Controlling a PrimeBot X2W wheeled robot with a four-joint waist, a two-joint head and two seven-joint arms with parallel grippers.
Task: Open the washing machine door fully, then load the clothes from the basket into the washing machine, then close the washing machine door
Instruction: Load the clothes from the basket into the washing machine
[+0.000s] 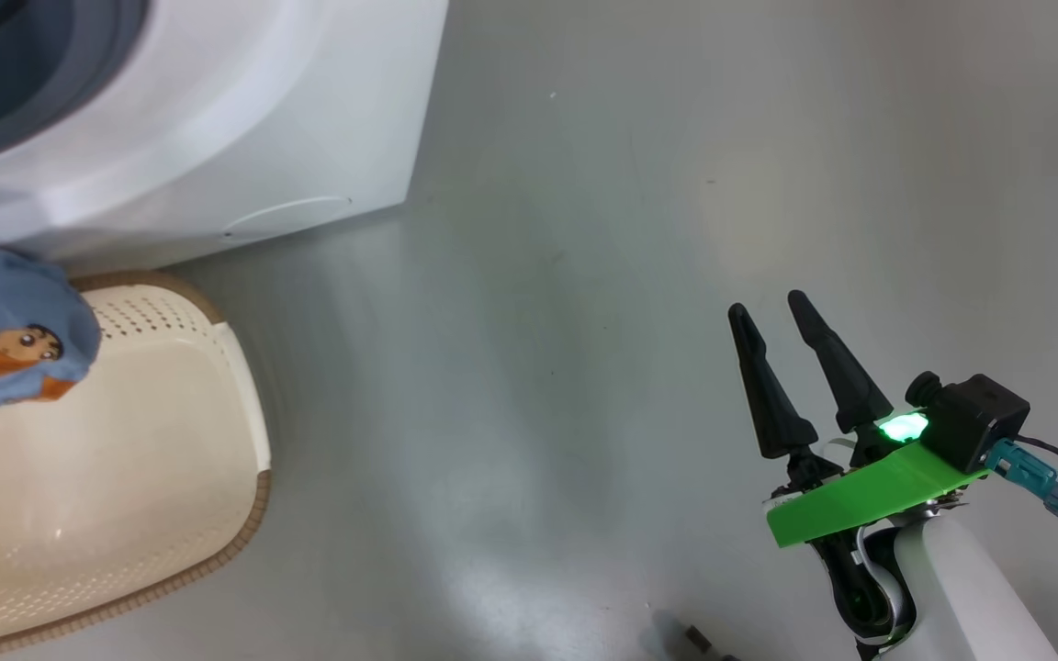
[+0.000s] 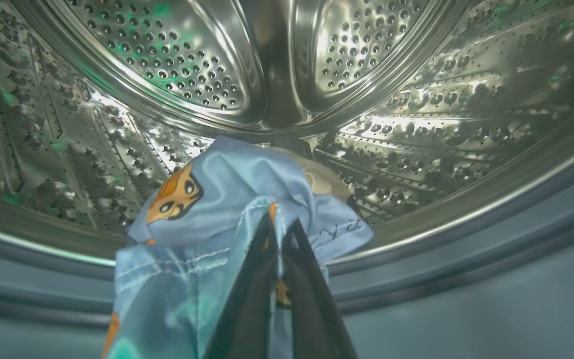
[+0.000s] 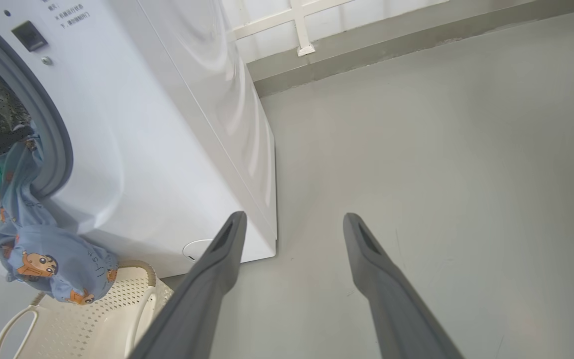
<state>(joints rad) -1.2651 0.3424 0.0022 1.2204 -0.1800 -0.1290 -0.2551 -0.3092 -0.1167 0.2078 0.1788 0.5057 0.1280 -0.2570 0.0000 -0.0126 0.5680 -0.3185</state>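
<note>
Blue clothes (image 1: 5,344) hang over the basket (image 1: 235,386); right pincer (image 1: 772,312) spread above floor (image 1: 584,229).

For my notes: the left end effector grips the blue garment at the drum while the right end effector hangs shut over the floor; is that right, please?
Not quite: the right end effector is open, fingers spread apart, as the right wrist view shows. Otherwise correct: the left end effector grips the garment at the drum, the right hangs over the floor.
</note>
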